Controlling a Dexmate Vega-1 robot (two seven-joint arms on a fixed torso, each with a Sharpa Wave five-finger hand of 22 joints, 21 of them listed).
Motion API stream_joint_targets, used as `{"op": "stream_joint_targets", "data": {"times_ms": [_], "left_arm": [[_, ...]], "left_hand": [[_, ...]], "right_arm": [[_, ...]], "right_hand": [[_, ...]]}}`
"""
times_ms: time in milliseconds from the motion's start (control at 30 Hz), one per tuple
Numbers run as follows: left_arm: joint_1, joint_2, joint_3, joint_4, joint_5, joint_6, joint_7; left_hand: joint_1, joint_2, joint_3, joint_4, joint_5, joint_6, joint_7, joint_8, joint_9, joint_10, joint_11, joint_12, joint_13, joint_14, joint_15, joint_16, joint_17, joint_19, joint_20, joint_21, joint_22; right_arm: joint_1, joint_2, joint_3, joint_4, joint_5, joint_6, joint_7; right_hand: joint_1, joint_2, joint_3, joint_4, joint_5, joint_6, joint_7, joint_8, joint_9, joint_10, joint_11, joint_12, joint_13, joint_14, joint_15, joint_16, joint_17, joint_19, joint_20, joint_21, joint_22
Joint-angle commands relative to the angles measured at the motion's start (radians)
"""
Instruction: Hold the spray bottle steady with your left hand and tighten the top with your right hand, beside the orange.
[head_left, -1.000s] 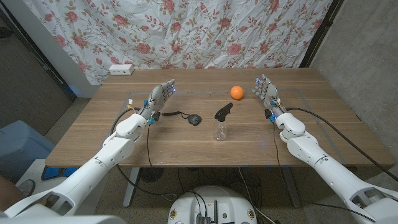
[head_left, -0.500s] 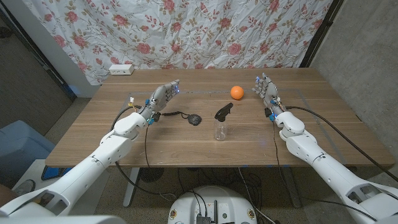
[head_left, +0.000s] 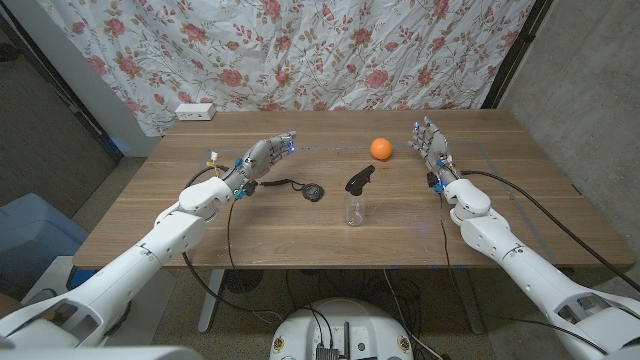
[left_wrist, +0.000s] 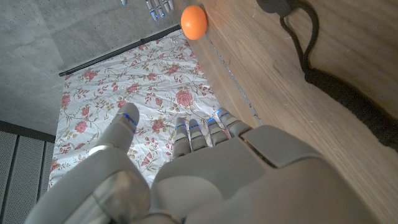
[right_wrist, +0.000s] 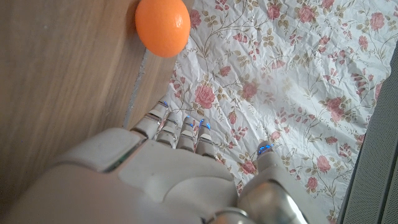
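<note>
Head view: spray bottle (head_left: 355, 198) stands upright in middle of wooden surface (head_left: 300, 235), black top on, nothing touching it. Orange (head_left: 381, 148) sits behind it, near but apart. Left robot hand (head_left: 262, 157) up over surface, fingers spread, holding nothing, well away from bottle. Right robot hand (head_left: 431, 147) up too, fingers spread, holding nothing, near orange. Black cord with round puck (head_left: 314, 192) lies between left robot hand and bottle.

Left wrist view: left robot hand (left_wrist: 205, 168) open-fingered, orange (left_wrist: 194, 22) far ahead, black cord (left_wrist: 323, 68) on surface.

Right wrist view: right robot hand (right_wrist: 168, 168) spread, orange (right_wrist: 163, 26) close ahead, flowered cloth (right_wrist: 280, 68) behind.
</note>
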Motion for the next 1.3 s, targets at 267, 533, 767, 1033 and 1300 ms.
{"op": "stream_joint_targets", "data": {"times_ms": [267,533,767,1033,1300], "left_arm": [[0.02,0.062,0.004,-0.074,-0.014,0.022,-0.073],[0.019,0.107,0.018,-0.114,-0.012,0.053,-0.13],[0.04,0.13,0.017,-0.143,-0.013,0.052,-0.143],[0.06,0.161,0.015,-0.169,-0.002,0.04,-0.16],[0.039,0.165,0.035,-0.151,0.006,0.022,-0.223]], "left_hand": [[0.064,-0.031,0.019,0.0,0.0,-0.044,0.005,-0.011,0.006,-0.029,-0.006,-0.011,0.002,-0.005,-0.043,-0.003,0.003,0.007,-0.073,-0.005,0.001],[0.11,-0.056,0.027,0.001,-0.001,-0.099,0.004,-0.023,0.005,-0.072,-0.001,-0.02,0.002,-0.034,-0.035,-0.008,0.003,0.001,-0.075,-0.007,0.001],[0.151,-0.082,0.031,0.002,0.001,-0.141,0.005,-0.024,0.005,-0.117,-0.002,-0.023,0.003,-0.071,-0.026,-0.01,0.004,-0.024,-0.076,-0.012,0.001],[0.179,-0.099,0.032,0.003,0.002,-0.159,0.009,-0.021,0.005,-0.137,0.003,-0.021,0.002,-0.095,-0.02,-0.01,0.004,-0.055,-0.074,-0.017,0.001],[0.216,-0.124,0.031,0.005,0.002,-0.197,0.021,-0.021,0.005,-0.172,0.024,-0.02,0.003,-0.13,0.007,-0.01,0.004,-0.09,-0.055,-0.016,0.002]], "right_arm": [[0.001,-0.004,0.007,0.016,0.014,0.007,0.018],[-0.008,-0.002,0.005,0.011,0.014,0.016,0.022],[-0.029,-0.015,0.007,-0.027,0.007,0.01,0.006],[-0.069,-0.036,0.014,-0.092,-0.008,0.0,-0.033],[-0.083,-0.047,0.013,-0.11,-0.013,-0.002,-0.029]], "right_hand": [[0.009,0.012,-0.001,-0.008,0.001,0.004,-0.007,-0.001,0.004,0.005,-0.006,0.001,0.005,0.001,0.004,-0.002,0.0,0.004,0.003,0.003,0.003],[0.01,0.014,0.0,-0.011,0.0,0.003,-0.008,-0.001,0.004,0.004,-0.007,0.0,0.005,0.002,0.006,-0.002,-0.002,0.004,0.004,0.003,0.003],[0.01,0.015,-0.001,-0.012,0.0,0.002,-0.008,-0.002,0.004,0.005,-0.008,0.0,0.005,0.001,0.006,-0.003,-0.002,0.003,0.005,0.003,0.003],[0.01,0.015,-0.001,-0.013,0.0,0.003,-0.008,-0.001,0.004,0.004,-0.007,0.0,0.005,0.002,0.005,-0.003,-0.004,0.003,0.006,0.003,0.003],[0.01,0.016,-0.002,-0.015,-0.001,0.003,-0.007,-0.002,0.004,0.005,-0.006,0.0,0.005,0.009,0.003,0.0,-0.005,0.01,0.0,0.005,0.003]]}}
